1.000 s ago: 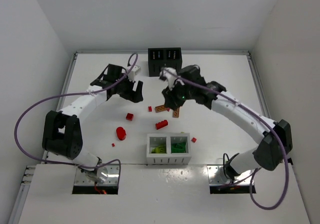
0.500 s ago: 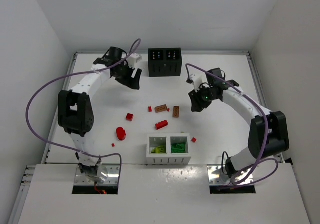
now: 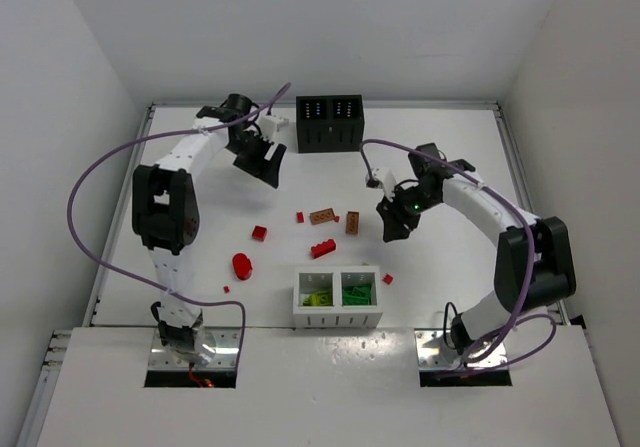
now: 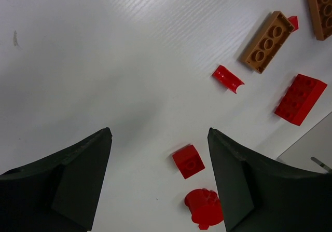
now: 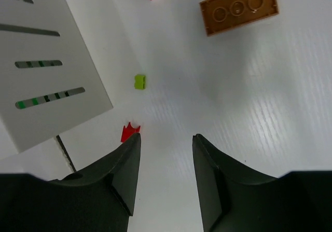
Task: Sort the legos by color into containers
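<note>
The left pincer [image 4: 158, 133] hangs over a bare part of the bench [image 4: 104, 45] at the back left, near the black box [image 3: 329, 123]; its 2 fingers stand wide apart and nothing is between them. The right pincer [image 5: 167, 137] hangs low over the bench to the right of the loose bricks; its fingers are also apart, with a narrower gap, and they hold nothing.

The white box [image 3: 337, 317] stands near the front, between the 2 arms; its left compartment holds lime green bricks [image 3: 319, 297] and its right compartment holds dark green bricks [image 3: 355, 293]. The black box stands at the back edge; what lies inside it cannot be seen.

Between the 2 boxes several bricks lie loose on the bench; 2 brown bricks [image 3: 322, 216] lie close together in the middle; a long red brick [image 3: 322, 249] lies just in front of them; a small red brick [image 3: 260, 233] and a round red piece [image 3: 242, 265] lie more to the left. In the right wrist view a tiny lime piece [image 5: 139, 81] and a small red piece [image 5: 130, 132] lie near the wall of the white box, not touching it.
</note>
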You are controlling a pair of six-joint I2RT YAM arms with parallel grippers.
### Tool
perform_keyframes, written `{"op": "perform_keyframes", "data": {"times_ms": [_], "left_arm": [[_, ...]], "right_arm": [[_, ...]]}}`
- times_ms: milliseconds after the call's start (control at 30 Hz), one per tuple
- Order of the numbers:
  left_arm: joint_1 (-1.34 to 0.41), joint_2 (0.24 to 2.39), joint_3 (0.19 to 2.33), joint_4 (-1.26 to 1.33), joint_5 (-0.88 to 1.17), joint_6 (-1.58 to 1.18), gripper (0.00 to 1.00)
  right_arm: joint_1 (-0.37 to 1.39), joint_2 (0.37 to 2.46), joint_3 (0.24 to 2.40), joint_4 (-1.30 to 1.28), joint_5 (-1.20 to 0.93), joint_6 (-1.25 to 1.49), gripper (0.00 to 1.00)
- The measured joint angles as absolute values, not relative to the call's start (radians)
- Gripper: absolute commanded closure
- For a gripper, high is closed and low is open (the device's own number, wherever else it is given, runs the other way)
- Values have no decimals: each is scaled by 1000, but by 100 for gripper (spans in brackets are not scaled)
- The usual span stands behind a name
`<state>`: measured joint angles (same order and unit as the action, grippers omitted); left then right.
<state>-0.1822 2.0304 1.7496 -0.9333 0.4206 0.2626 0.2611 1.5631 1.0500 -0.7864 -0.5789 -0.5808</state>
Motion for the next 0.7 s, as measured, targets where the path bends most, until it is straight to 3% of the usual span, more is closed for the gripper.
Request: {"op": "perform_keyframes", "data": {"times_ms": [267, 700], "left_arm": [[-182, 2057, 1749, -973, 392, 281, 20], [-181, 2093, 1745, -1010, 366, 287, 20]], "right_arm": [[300, 1732, 1126, -884, -579, -716, 55], [419, 1811, 1130, -804, -478, -600, 53]]}}
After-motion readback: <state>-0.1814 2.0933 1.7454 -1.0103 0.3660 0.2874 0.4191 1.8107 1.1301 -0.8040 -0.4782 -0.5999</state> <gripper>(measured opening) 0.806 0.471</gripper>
